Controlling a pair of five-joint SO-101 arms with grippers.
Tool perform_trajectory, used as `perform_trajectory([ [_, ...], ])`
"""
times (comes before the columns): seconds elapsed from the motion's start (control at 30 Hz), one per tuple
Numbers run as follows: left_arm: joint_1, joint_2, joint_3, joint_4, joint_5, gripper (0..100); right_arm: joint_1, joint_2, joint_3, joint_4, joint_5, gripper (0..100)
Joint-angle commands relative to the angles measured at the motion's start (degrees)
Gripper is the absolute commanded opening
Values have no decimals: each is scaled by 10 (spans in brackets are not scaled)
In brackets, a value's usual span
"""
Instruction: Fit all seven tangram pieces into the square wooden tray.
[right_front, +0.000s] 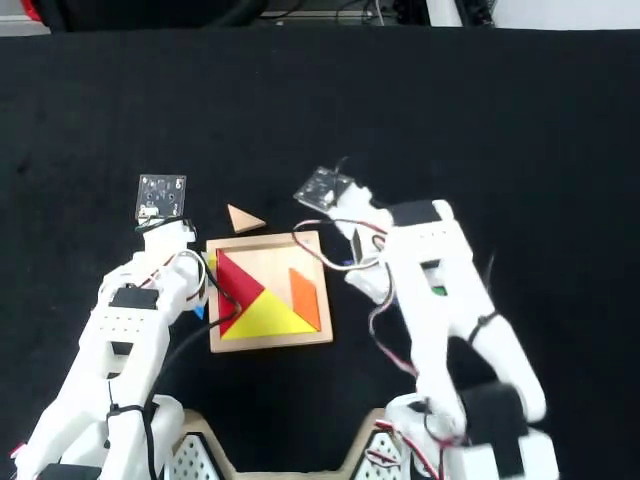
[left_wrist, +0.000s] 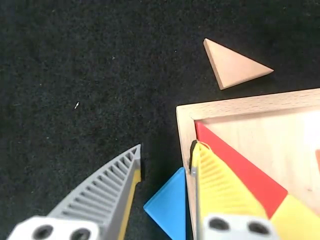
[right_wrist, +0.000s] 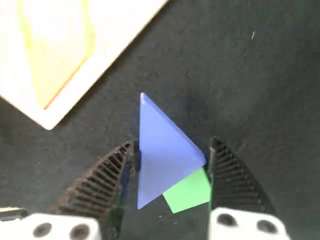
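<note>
The square wooden tray (right_front: 270, 343) is set mid-table, with a red triangle (right_front: 236, 285), a yellow triangle (right_front: 268, 318) and an orange piece (right_front: 305, 297) laid inside. The left gripper (left_wrist: 167, 146) is held partly open astride the left rim, with a blue triangle (left_wrist: 167, 205) between its fingers. The right gripper (right_wrist: 172, 145) is closed around a violet triangle (right_wrist: 162, 155) that overlaps a green piece (right_wrist: 192, 192), right of the tray. A plain wooden triangle (right_front: 243, 218) is seen just beyond the far rim

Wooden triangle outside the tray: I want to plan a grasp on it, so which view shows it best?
The left wrist view: the wooden triangle lies whole and unobstructed on the black cloth, apart from the tray. The high view shows it small, just beyond the tray's far edge.
</note>
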Motion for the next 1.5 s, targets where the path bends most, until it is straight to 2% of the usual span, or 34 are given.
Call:
perform_trajectory([
  [0.0, 5, -7, -8, -9, -1, 173, -33, -51, -30, 10, 2, 204],
  [0.2, 6, -7, -7, -9, -1, 173, -91, -26, -57, -19, -45, 204],
  [0.47, 6, -7, -7, -9, -1, 173, -151, 120, -191, -31, -98, 204],
  [0.8, 6, -7, -8, -9, -1, 173, -187, 263, -277, -44, -101, 204],
  [1.47, 6, -7, -8, -9, -1, 173, -182, 271, -183, -148, -119, 204],
])
